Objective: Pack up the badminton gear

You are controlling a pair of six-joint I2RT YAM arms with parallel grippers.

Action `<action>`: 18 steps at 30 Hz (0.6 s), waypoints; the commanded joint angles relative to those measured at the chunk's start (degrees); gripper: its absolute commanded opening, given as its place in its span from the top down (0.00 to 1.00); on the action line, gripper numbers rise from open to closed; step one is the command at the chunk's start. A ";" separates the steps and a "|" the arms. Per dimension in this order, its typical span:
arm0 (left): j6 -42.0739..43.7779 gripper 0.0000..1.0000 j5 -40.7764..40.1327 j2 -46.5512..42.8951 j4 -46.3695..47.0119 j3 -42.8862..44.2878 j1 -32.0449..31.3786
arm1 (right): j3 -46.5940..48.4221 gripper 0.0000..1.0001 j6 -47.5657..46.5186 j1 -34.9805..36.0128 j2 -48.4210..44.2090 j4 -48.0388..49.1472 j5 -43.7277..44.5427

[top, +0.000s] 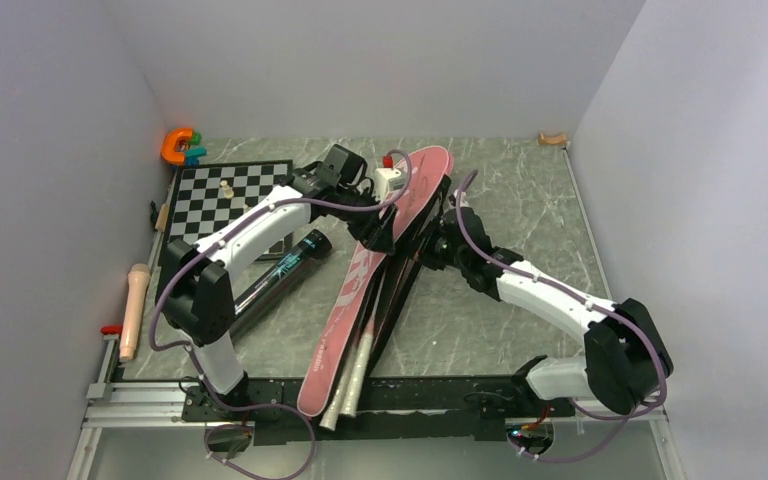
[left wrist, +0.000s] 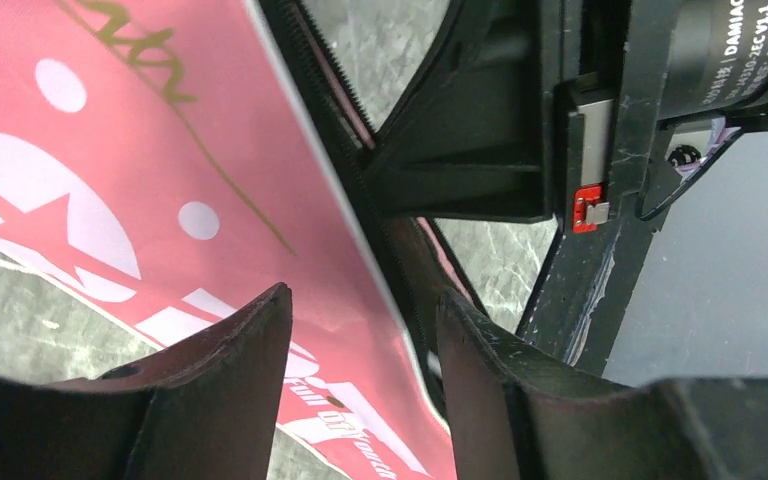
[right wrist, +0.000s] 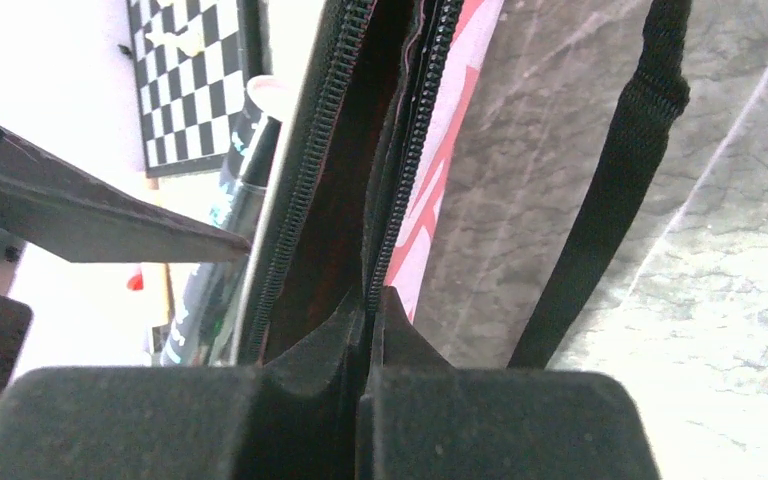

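Two tools | left tool [left wrist: 360, 315] apart | right tool [right wrist: 370, 300] clamped on pink bag [right wrist: 457, 110] | motor [left wrist: 730, 45] label "DAMIA…"

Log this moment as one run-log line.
left gripper: open, above pink racket-shaped bag | right gripper: shut on bag's zipper edge | white racket handles: protruding at bag's near end | long black tube: outside bag

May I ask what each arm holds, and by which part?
The right gripper, jaws shut, pinches the pink bag by its zipper edge; the left gripper, jaws apart, holds nothing.
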 commanded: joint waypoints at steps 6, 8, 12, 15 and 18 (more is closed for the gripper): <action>6.15 0.40 2.30 -6.62 2.01 -3.25 -6.44 | 11.36 1.00 2.87 0.08 -2.84 -10.01 -1.33; 7.23 0.40 1.26 -7.75 2.42 -4.76 -8.02 | 13.03 1.00 2.95 0.06 -2.68 -11.22 -1.24; 6.80 0.38 1.74 -8.57 2.33 -7.14 -9.04 | 14.92 1.00 3.13 0.09 -2.32 -12.69 -0.74; 6.20 0.36 0.81 -9.50 3.88 -9.38 -9.25 | 14.98 1.00 3.84 0.08 -2.58 -12.58 -0.82; 4.90 0.31 -0.65 -9.57 3.75 -9.61 -9.79 | 14.69 1.00 5.08 0.17 -3.61 -13.21 0.21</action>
